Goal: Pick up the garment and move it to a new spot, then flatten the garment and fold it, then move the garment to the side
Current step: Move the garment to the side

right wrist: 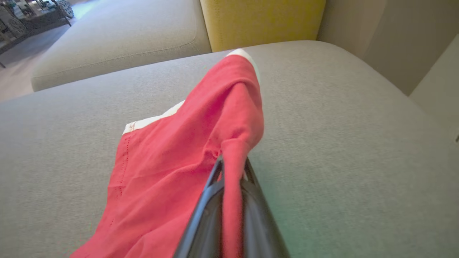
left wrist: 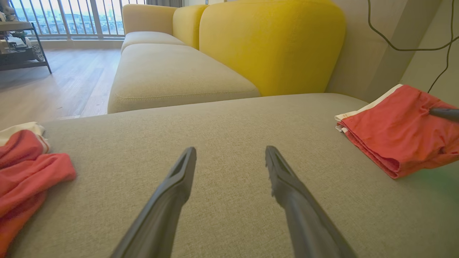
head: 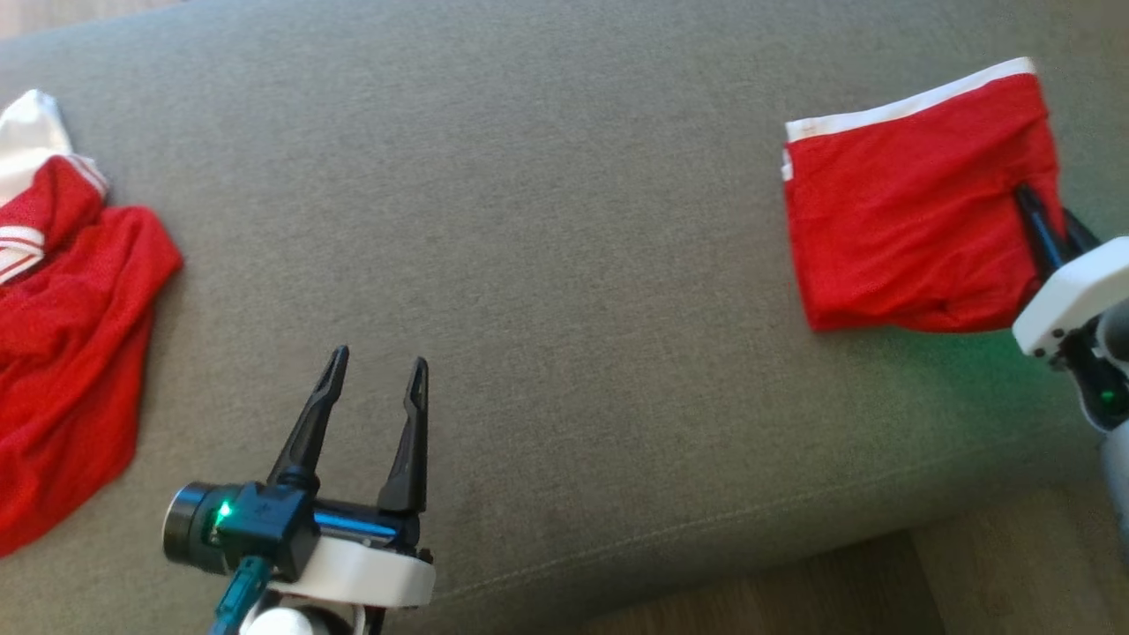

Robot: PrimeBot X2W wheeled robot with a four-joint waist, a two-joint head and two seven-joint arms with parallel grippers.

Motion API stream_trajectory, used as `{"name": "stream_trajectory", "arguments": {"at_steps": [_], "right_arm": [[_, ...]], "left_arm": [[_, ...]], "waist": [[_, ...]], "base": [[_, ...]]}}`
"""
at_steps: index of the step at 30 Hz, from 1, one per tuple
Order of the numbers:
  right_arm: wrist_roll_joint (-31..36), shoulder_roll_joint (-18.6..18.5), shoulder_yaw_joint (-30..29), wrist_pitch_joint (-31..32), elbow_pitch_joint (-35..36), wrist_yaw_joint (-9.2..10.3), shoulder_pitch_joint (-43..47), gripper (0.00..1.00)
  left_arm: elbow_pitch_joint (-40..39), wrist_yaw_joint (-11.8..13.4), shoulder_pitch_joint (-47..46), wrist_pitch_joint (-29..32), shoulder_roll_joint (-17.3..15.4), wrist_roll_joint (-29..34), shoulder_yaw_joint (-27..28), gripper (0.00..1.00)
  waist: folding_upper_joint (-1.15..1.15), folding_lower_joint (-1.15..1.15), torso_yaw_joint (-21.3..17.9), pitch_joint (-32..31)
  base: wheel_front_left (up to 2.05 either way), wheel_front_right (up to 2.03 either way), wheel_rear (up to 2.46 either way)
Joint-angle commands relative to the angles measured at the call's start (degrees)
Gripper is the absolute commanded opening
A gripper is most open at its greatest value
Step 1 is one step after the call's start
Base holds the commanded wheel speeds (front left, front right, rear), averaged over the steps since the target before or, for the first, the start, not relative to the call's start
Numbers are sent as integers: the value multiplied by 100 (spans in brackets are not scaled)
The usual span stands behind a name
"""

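Observation:
The garment (head: pixel 908 194) is red cloth with a white band, folded into a rough rectangle at the right of the grey cushion. My right gripper (head: pixel 1028 198) is shut on its right edge, fingers pinching a bunched fold (right wrist: pixel 233 157). In the left wrist view the folded garment (left wrist: pixel 398 125) lies at the right, with a tip of the right gripper's fingers (left wrist: pixel 444 114) on it. My left gripper (head: pixel 375 375) hovers open over bare cushion near the front edge, nothing between its fingers (left wrist: pixel 179 179).
A second red and white garment (head: pixel 62 335) lies crumpled at the cushion's left edge. The cushion's front edge (head: pixel 706 547) runs along the bottom with wood floor beyond. A yellow backrest (left wrist: pixel 269 43) and more sofa seats (left wrist: pixel 172 71) stand behind.

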State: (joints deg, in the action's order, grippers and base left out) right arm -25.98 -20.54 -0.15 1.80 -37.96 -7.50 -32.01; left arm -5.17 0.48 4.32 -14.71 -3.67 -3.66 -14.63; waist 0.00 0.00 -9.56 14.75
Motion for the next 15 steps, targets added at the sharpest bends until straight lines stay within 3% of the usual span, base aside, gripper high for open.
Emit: {"name": "stream_trajectory", "arguments": {"at_steps": [1,15], "right_arm": [[157,-164,-37,-96,197,1,-65,0],[1416,-137,-674,-340,378,1,-304,0]], "left_arm": [[-212,-34,-138,-29,-40,59,193,100],[-256,-132,-255,-29,-35,131,220,100]], "waist": [[0,0,-40,48],[0,0,59,343]], "base": [[0,0,0],[0,0,0]]}}
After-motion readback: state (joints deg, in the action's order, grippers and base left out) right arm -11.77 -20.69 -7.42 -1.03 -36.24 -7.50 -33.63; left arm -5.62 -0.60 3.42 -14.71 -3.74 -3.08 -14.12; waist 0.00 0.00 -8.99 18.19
